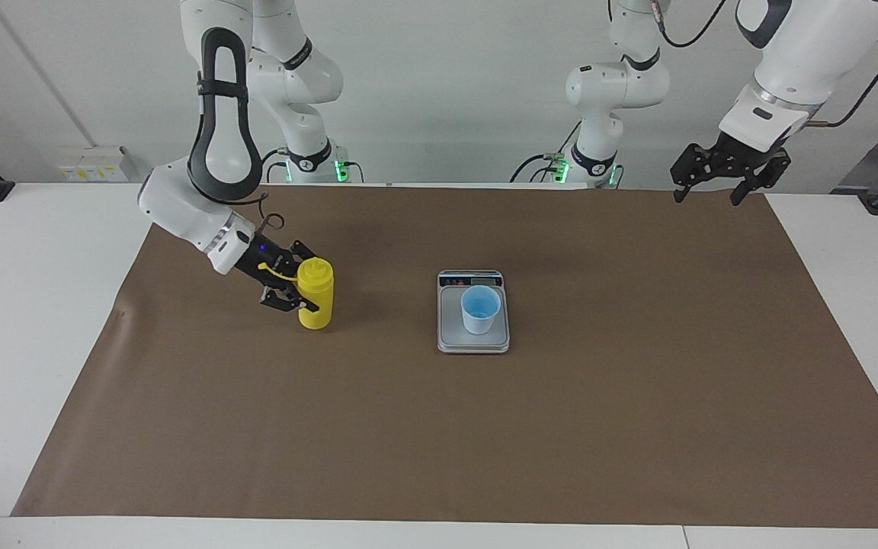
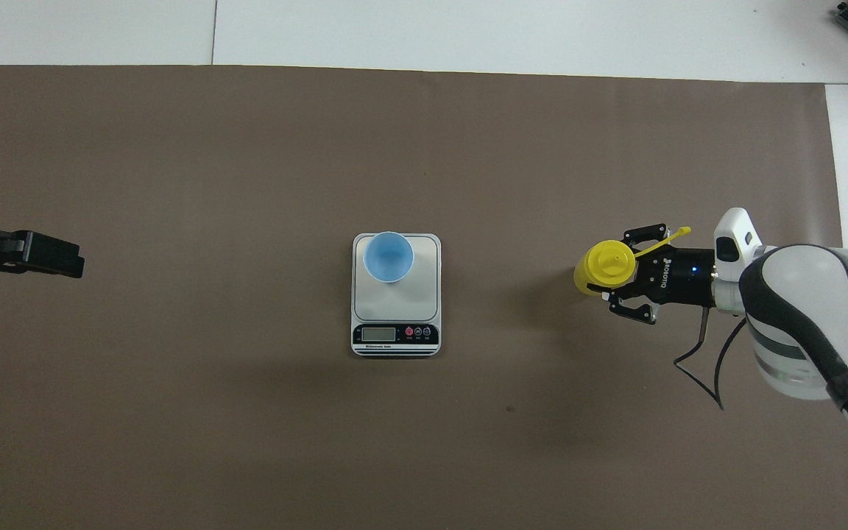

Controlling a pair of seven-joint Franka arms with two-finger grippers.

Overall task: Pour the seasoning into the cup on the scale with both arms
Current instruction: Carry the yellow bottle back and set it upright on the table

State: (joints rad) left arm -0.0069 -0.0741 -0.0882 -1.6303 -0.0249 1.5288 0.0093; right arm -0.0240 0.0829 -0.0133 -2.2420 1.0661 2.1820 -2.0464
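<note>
The right arm's black two-finger gripper (image 1: 296, 293) has its jaws closed on the yellow plastic squeeze bottle (image 1: 315, 294) from the side, toward the right arm's end of the brown mat (image 1: 485, 427) on the white table (image 1: 27, 305). The bottle stands almost upright, its long axis near vertical, cone nozzle pointing up; its base is at or just above the mat. Midway along the mat lies the flat grey-silver kitchen scale (image 1: 473, 337), its dark display strip toward the robots. The small light blue plastic cup (image 1: 480, 309) stands upright on its plate. The left arm's black gripper (image 1: 719, 177) waits, jaws wide and empty, over its own end of the mat.
</note>
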